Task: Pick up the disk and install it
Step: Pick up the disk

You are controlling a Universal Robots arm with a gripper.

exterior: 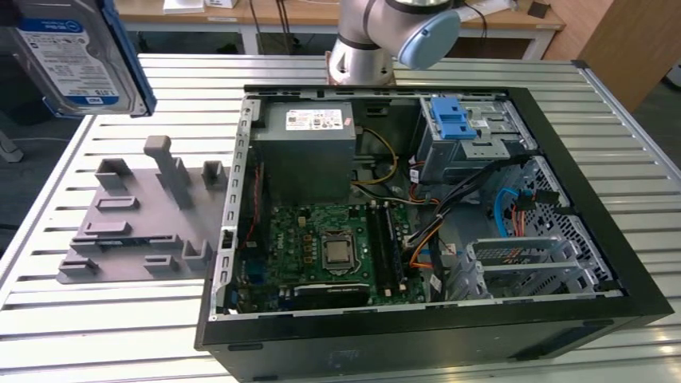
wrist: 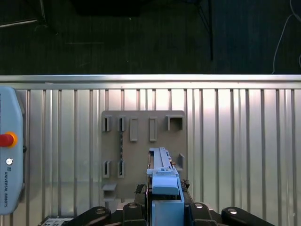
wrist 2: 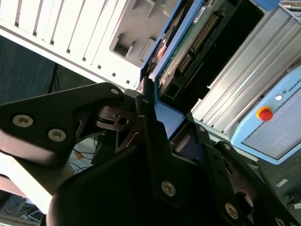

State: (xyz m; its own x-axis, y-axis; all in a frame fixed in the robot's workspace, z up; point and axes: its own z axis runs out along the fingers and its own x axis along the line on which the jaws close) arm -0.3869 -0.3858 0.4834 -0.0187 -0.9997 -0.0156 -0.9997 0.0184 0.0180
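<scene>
Slatted aluminium worktop (exterior: 85, 319), wooden benches behind it in the exterior view. On it lies an open computer case (exterior: 426, 343) with its side panel off. Inside are a grey power supply (exterior: 309, 152) toward the far end, a green motherboard (exterior: 319, 239) nearer the camera, and a drive cage with a ridged blue latch (exterior: 452, 120) at the far corner on the exterior view's right. Just beside the case, on the exterior view's left, sits a grey fixture plate (exterior: 139, 215) with upright posts and slots. Arm (exterior: 372, 40) rises from the far edge of the worktop, behind the case. The disk (exterior: 69, 60) is up in the air at the exterior view's upper left, close to the lens with its blue-and-white label facing out and its blue bracket along one edge. It is well clear of the plate and off to the side of the case. In the first wrist view the disk (wrist: 162, 181) is seen edge-on, directly over the fixture plate (wrist: 141, 127), and the tool (wrist: 164, 207) has it by the blue-framed end. In the second wrist view the tool (wrist 2: 164, 117) is closed on that end, with a black finger (wrist 2: 146, 113) pressed against the bracket on either side. The disk's (wrist 2: 188, 42) green circuit side is showing. A control pendant (wrist: 9, 155) with a red button (wrist: 5, 140) rests on the slats, apart from the plate.
</scene>
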